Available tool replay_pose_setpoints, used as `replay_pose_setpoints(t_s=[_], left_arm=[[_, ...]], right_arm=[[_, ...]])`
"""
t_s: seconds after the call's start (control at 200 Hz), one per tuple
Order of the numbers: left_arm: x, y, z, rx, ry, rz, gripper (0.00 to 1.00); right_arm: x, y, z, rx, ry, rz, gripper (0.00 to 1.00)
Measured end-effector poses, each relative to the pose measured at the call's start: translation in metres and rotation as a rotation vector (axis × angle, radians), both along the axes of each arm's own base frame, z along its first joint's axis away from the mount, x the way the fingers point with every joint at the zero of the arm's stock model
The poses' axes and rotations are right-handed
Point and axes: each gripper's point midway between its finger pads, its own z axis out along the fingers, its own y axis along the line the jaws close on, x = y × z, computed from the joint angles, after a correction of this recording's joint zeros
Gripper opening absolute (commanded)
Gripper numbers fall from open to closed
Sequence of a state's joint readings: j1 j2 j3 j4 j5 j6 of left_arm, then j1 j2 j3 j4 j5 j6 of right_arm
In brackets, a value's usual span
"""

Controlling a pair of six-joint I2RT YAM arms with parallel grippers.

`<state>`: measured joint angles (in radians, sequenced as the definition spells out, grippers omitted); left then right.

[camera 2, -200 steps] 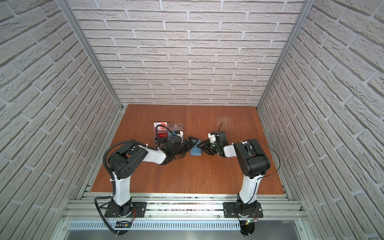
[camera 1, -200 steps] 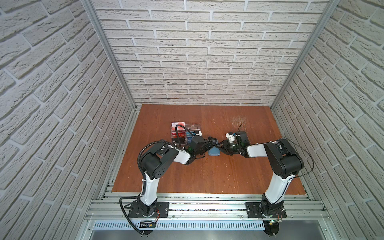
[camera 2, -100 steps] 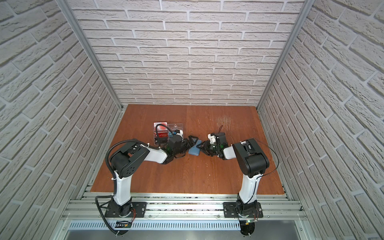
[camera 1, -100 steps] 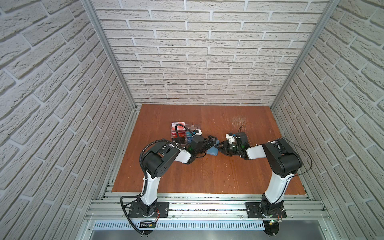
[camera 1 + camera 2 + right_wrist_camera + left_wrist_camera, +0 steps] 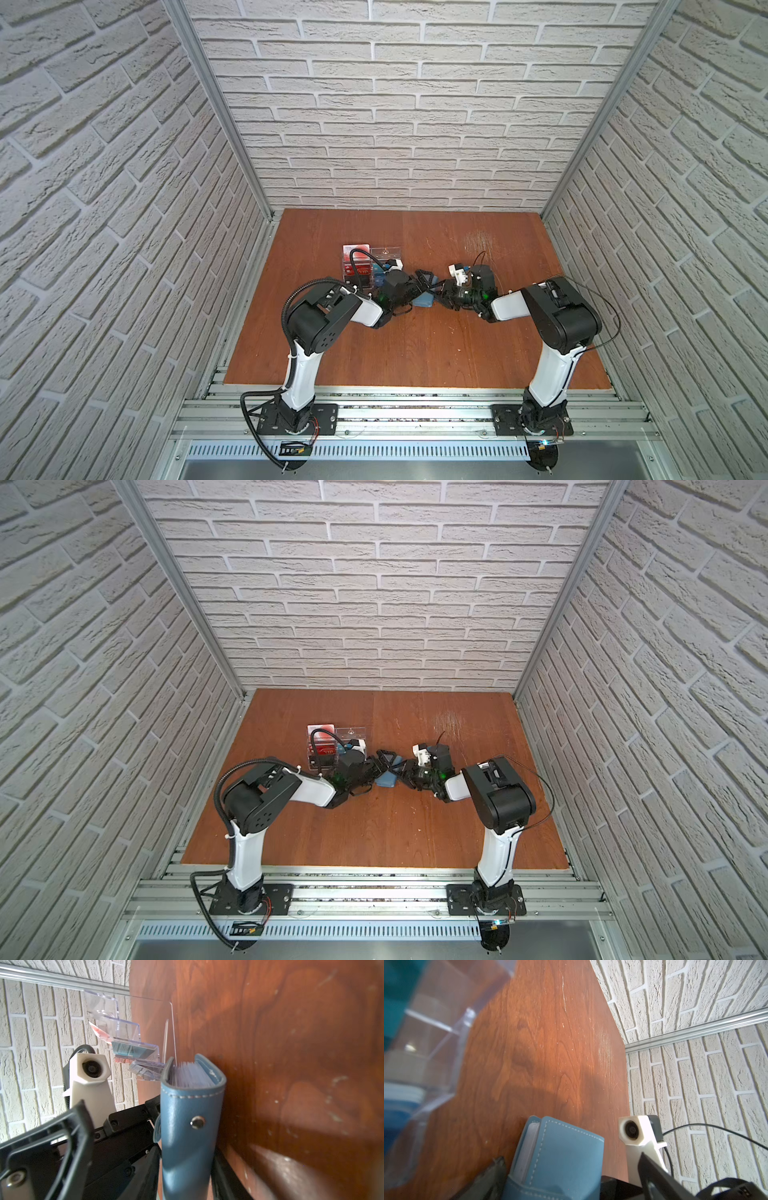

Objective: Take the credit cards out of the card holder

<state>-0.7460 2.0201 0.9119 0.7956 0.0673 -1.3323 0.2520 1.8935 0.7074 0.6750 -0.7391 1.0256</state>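
Right of the rack [image 5: 388, 252], right gripper [image 5: 187, 1167] clamps the holder [image 5: 187, 1126], left gripper [image 5: 571, 1157] gapes wide beside it, table [image 5: 415, 353] bare nearer and rightward.

The enclosure consists of three walls: a back wall [image 5: 415, 104], a left wall [image 5: 104, 208] and a right wall [image 5: 685, 208], all faced in white brick pattern. Aluminium corner profiles [image 5: 217, 108] join the wall panels. The work surface is a reddish-brown wood-grain tabletop [image 5: 415, 353] with a patch of pale scratches [image 5: 478, 241] near its far right. Grooved aluminium rails [image 5: 415, 409] border the near edge, followed by a slotted strip [image 5: 415, 451]. Lighting is even and casts only soft shadows on the wood.
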Motion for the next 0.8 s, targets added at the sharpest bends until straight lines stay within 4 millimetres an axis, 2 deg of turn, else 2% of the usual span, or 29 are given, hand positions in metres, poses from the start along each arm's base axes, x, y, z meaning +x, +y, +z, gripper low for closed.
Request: replay_pose_setpoints(t_s=[0.085, 0.175, 0.345, 0.525, 0.68, 0.8], left_arm=[[-0.001, -0.002, 0.000, -0.003, 0.002, -0.004, 0.98], [-0.002, -0.003, 0.000, -0.004, 0.004, -0.005, 0.98], [-0.002, -0.002, 0.000, -0.007, 0.005, -0.006, 0.98], [-0.006, 0.011, 0.001, -0.005, 0.023, 0.001, 0.98], [-0.009, 0.024, 0.002, 0.024, 0.043, 0.005, 0.98], [-0.014, 0.029, 0.011, 0.071, 0.040, -0.013, 0.98]], right_arm=[[0.001, 0.001, 0.002, 0.006, -0.004, -0.001, 0.40], [0.001, 0.001, 0.002, 0.007, -0.007, -0.002, 0.34], [0.000, 0.000, -0.001, -0.010, -0.007, 0.000, 0.29], [-0.007, -0.001, -0.004, -0.047, 0.006, 0.017, 0.22], [-0.013, -0.007, 0.003, -0.110, -0.009, 0.022, 0.13], [-0.018, -0.018, 0.018, -0.196, -0.056, 0.017, 0.08]])
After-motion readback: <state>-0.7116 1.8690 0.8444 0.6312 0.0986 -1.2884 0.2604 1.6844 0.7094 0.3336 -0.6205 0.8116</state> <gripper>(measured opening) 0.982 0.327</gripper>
